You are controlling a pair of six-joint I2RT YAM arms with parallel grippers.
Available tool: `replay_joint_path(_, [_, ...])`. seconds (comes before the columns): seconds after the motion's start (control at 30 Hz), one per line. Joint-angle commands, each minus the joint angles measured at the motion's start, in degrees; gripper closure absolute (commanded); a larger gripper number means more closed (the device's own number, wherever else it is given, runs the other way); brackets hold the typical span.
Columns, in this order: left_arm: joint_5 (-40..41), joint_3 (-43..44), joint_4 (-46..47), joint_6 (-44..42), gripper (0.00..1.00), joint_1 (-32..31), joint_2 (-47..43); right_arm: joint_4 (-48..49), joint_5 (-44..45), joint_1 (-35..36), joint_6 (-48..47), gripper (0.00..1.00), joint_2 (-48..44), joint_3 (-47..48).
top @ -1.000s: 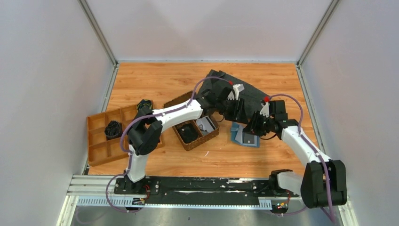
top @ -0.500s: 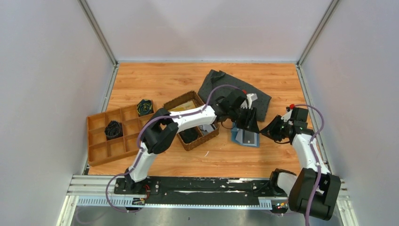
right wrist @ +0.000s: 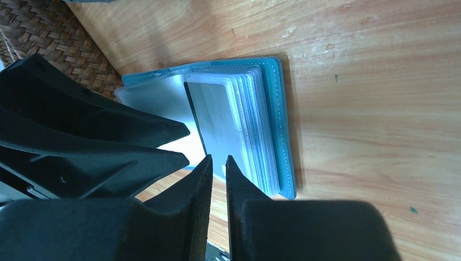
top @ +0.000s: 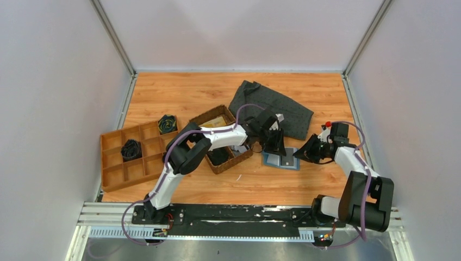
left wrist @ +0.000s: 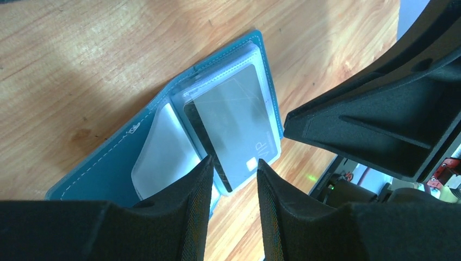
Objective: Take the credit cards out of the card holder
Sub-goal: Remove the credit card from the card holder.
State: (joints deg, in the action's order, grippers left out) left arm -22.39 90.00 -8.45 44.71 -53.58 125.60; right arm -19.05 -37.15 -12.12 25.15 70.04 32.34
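Open flat on the table, just right of the woven basket: card holder, grey credit card on top. Part open over it, left gripper, nothing yet between its fingers. Nearly closed at the card's edge, right gripper; impossible to tell whether gripping.

A robot lab cell: white walls are enclosing a wooden table, a metal rail running along the bottom edge.

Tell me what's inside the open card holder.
In the card holder, a grey card sits in the top clear sleeve; stacked sleeves beneath hide whatever else they hold.
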Motion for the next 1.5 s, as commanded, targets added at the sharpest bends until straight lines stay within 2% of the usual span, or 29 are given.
replay_joint_path(0.0, [1.9, -1.2, 1.1, 0.1, 0.62, 0.1, 1.0, 2.0, -0.4, 1.1, -0.9, 0.84, 2.2, 0.3])
replay_joint_path(0.53, [2.6, -2.0, 1.4, -0.5, 0.62, 0.5, 3.3, 5.1, -0.3, 2.0, -1.8, 0.84, 7.0, -1.4])
replay_joint_path(0.97, [2.1, -6.0, 5.3, 1.5, 0.69, 1.8, 1.6, 7.5, -0.1, 5.8, -0.8, 0.84, 9.8, -2.2])
replay_joint_path(1.2, [2.7, -8.4, 6.8, 2.0, 0.76, 1.9, 0.0, 8.1, 0.2, 5.9, -0.8, 0.86, 11.6, -2.7])
replay_joint_path(1.47, [2.7, -10.1, 8.1, 1.7, 0.98, 2.3, -2.3, 8.1, 0.9, 5.9, -1.4, 0.86, 13.0, -3.0])
